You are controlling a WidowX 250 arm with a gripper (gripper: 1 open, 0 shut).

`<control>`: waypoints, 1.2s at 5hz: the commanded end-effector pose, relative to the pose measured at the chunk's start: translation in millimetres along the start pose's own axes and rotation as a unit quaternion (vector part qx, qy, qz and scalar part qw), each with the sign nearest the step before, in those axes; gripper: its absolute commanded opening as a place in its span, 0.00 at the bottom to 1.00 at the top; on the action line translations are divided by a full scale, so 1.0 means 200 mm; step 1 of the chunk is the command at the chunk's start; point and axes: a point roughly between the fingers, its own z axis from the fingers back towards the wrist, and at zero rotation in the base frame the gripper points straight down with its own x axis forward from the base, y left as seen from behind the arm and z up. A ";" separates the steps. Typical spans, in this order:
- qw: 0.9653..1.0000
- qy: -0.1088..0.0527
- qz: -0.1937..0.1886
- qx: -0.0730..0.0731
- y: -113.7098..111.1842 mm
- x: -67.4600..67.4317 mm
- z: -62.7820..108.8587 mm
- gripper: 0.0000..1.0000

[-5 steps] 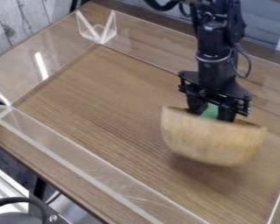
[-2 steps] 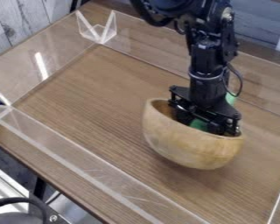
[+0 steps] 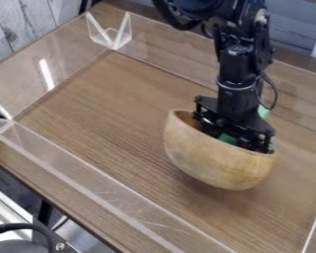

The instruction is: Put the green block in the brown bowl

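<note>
The brown bowl [image 3: 211, 163] sits right of centre on the wooden table, tipped so its rounded outer wall faces the camera. My gripper [image 3: 233, 134] points straight down at the bowl's far rim, its black fingers reaching inside the opening. The green block [image 3: 225, 135] shows as a bright green patch between the fingers, and the jaws are closed on it. Most of the block is hidden by the fingers and the rim.
Low clear acrylic walls [image 3: 48, 148] fence the table on the left and front. A clear folded stand [image 3: 110, 33] sits at the back left corner. Bare wood [image 3: 102, 99] stretches left of the bowl.
The bowl has shifted left and now sits more under the gripper. The gripper, block still in it, is inside the opening.
</note>
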 end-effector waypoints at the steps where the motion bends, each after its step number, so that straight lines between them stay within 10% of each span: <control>1: 1.000 0.013 -0.021 -0.003 -0.06 -0.03 -0.07 0.00; 6: 0.997 0.066 -0.051 -0.001 -0.13 -0.14 -0.18 0.00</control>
